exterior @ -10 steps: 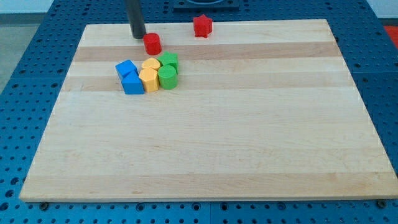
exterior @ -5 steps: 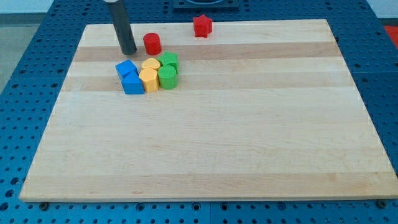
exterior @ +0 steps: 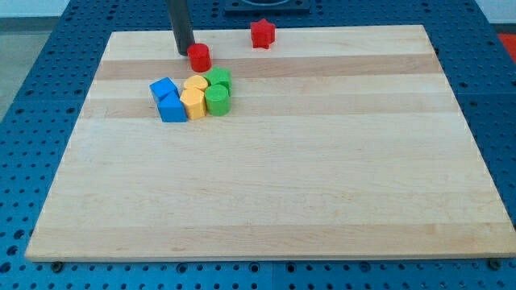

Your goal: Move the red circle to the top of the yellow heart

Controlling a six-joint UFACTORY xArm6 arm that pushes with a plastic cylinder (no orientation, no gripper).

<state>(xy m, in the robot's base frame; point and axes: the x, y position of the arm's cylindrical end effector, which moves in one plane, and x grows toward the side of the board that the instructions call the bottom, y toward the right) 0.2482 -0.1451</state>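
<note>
The red circle (exterior: 199, 57) is a short red cylinder near the view's top left of the wooden board (exterior: 266, 145). My tip (exterior: 185, 51) stands just to its left and slightly above it, touching or nearly touching it. Below the red circle lies a tight cluster: the yellow heart (exterior: 195, 84), a yellow hexagon-like block (exterior: 193, 103), two green blocks (exterior: 218, 80) (exterior: 217, 100) and two blue blocks (exterior: 163, 89) (exterior: 172, 109). The red circle sits a short gap above the yellow heart.
A red star (exterior: 262, 33) lies near the board's top edge, to the right of the red circle. The board rests on a blue perforated table (exterior: 32, 97).
My tip moved down-left beside the blue block, then back up and right to the red circle's left side. The red circle shifted very slightly right.
</note>
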